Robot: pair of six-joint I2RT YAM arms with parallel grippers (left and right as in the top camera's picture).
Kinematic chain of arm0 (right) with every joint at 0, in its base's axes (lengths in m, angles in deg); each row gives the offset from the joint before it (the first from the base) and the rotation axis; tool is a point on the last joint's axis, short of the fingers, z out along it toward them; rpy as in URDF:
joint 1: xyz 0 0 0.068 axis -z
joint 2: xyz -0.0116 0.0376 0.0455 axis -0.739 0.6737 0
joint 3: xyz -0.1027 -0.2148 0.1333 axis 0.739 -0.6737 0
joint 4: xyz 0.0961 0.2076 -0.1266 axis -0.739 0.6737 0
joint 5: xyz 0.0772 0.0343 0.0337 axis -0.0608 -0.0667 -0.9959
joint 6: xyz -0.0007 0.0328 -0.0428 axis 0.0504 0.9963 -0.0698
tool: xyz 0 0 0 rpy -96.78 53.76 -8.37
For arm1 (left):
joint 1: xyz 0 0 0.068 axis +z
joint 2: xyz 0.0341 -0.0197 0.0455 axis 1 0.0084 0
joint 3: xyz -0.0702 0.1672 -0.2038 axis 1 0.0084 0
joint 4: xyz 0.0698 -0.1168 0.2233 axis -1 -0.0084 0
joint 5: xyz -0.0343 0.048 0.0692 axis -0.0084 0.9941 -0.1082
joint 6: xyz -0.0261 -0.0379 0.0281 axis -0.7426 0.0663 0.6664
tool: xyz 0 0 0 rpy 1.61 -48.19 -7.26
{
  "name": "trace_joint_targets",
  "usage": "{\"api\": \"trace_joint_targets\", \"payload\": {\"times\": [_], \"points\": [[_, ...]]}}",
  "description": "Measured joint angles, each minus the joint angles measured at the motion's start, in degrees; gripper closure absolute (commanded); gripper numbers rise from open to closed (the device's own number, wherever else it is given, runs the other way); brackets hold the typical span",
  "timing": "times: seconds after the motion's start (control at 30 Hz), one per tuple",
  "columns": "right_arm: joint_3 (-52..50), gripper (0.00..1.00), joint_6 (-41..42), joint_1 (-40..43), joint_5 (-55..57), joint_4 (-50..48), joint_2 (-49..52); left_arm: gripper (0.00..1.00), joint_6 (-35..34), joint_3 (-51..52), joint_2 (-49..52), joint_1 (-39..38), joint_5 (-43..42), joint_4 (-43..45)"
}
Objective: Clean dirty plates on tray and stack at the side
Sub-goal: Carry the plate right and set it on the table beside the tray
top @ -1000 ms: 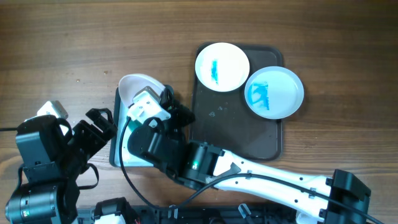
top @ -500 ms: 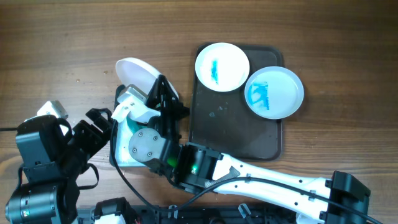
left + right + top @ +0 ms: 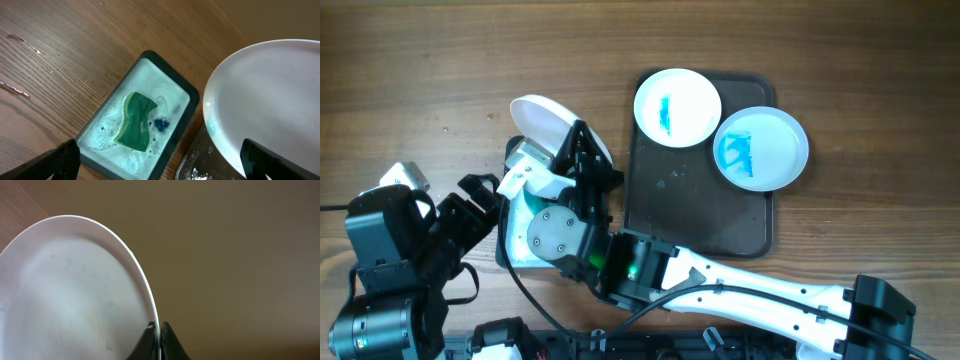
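Note:
My right gripper (image 3: pixel 158 326) is shut on the rim of a clean white plate (image 3: pixel 70 290), held tilted in the air left of the dark tray (image 3: pixel 700 210); the plate also shows in the overhead view (image 3: pixel 545 122) and the left wrist view (image 3: pixel 270 95). Two white plates with blue smears sit at the tray's far end, one at the left (image 3: pixel 677 107) and one at the right (image 3: pixel 761 148). My left gripper (image 3: pixel 160 165) is open and empty, above a soapy basin (image 3: pixel 102 145) holding a green sponge (image 3: pixel 136 120).
The basin (image 3: pixel 510 215) sits on the wooden table left of the tray, mostly hidden under my right arm in the overhead view. The left arm's base (image 3: pixel 390 260) stands at the near left corner.
My right gripper lifted the clean plate up off the basin and tilted it, moving it slightly away from the basin. The left arm has not moved.

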Motion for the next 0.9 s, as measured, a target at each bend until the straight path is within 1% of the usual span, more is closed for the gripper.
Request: {"api": "trace_joint_targets", "payload": {"times": [0.1, 0.13, 0.23, 0.3, 0.33, 0.37, 0.4, 0.43, 0.47, 0.5, 0.57, 0.6, 0.63, 0.67, 0.73, 0.8, 0.9], "points": [[0.00, 0.96, 0.09, 0.00, 0.00, -0.66, 0.00, 0.00, 0.00, 0.00, 0.00, 0.00, 0.02, 0.00], [0.00, 0.96, 1.22, 0.00, 0.02, -0.57, 0.00, 0.00, 0.00, 0.00, 0.00, 0.00, 0.00, -0.02], [0.22, 0.96, 10.27, 1.25, -0.61, 5.95, -0.02, 0.00, 0.00, 0.00, 0.00, 0.00, 0.00, 0.00], [0.39, 0.96, 23.52, 4.83, -5.73, 17.97, -0.04, 0.00, 0.00, 0.00, 0.00, 0.00, 0.02, -0.02], [0.46, 0.96, 29.77, 7.13, -11.10, 22.86, -0.07, 0.00, 0.00, 0.00, 0.00, 0.00, 0.02, -0.02], [0.44, 0.96, 35.71, 9.88, -17.64, 26.21, -0.11, 0.00, 0.00, 0.00, 0.00, 0.00, 0.00, -0.02], [0.42, 0.96, 39.71, 12.07, -23.47, 27.78, -0.11, 0.00, 0.00, 0.00, 0.00, 0.00, 0.02, 0.00], [0.39, 0.96, 43.85, 15.19, -31.98, 28.57, -0.11, 0.00, 0.00, 0.00, 0.00, 0.00, 0.02, 0.00], [0.39, 0.96, 49.37, 20.35, -45.88, 28.15, -0.11, 0.00, 0.00, 0.00, 0.00, 0.00, 0.02, -0.07], [0.39, 0.96, 52.54, 24.35, -55.23, 27.54, -0.17, 0.00, 0.00, 0.00, 0.00, 0.00, 0.02, -0.02], [0.39, 0.96, 57.83, 31.50, -69.85, 26.69, -0.90, 0.00, 0.00, 0.00, 0.00, 0.00, 0.02, -0.15], [0.39, 0.95, 60.28, 35.15, -75.47, 26.69, -1.99, 0.00, 0.00, 0.00, 0.00, 0.00, 0.02, -0.13], [0.39, 0.96, 61.94, 38.16, -78.53, 26.88, -3.21, 0.00, 0.00, 0.00, 0.00, 0.00, 0.02, -0.15], [0.39, 0.96, 64.65, 44.35, -83.62, 27.98, -6.49, 0.00, 0.00, 0.00, 0.00, 0.00, 0.02, -0.11], [0.39, 0.96, 67.08, 53.29, -87.36, 31.82, -11.87, 0.00, 0.00, 0.00, 0.00, 0.00, 0.02, -0.09], [0.50, 0.96, 69.29, 65.00, -88.08, 37.68, -17.62, 0.00, 0.00, 0.00, 0.00, 0.00, 0.02, -0.13], [0.92, 0.96, 70.55, 81.26, -85.33, 47.95, -20.46, 0.00, 0.00, 0.00, 0.00, 0.00, 0.02, -0.11]]}}
